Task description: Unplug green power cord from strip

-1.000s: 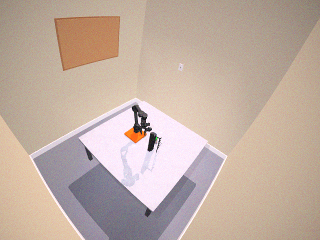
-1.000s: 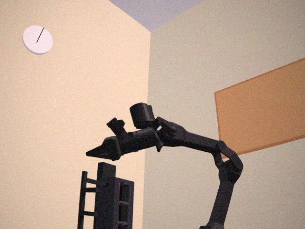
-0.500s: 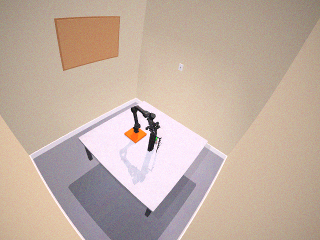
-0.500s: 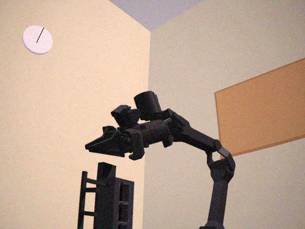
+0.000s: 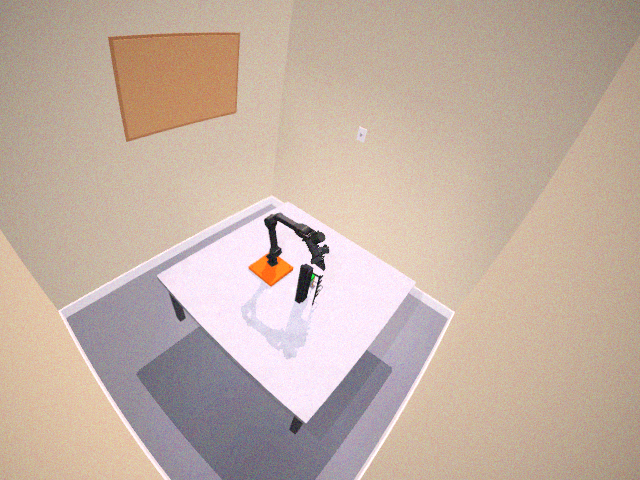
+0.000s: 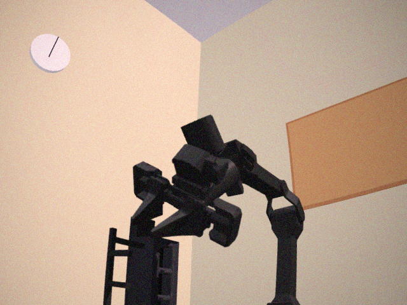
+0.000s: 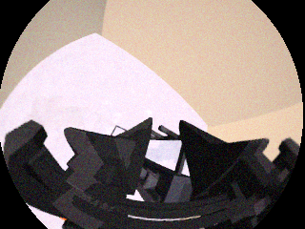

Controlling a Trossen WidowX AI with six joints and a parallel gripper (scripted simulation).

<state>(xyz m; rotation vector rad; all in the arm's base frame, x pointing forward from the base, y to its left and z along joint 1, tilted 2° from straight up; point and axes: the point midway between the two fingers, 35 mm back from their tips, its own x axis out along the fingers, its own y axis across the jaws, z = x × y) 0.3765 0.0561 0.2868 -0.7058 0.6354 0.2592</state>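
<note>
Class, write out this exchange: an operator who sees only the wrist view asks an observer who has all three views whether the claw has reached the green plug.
Operator: My wrist view shows only dark shapes ahead. Where is the green plug?
Observer: In the top view the green plug sits against the side of the power strip, which stands upright on the table.
Operator: Is the claw on it?
Observer: No. The exterior view shows the claw at the strip's top end, open and holding nothing.
</note>
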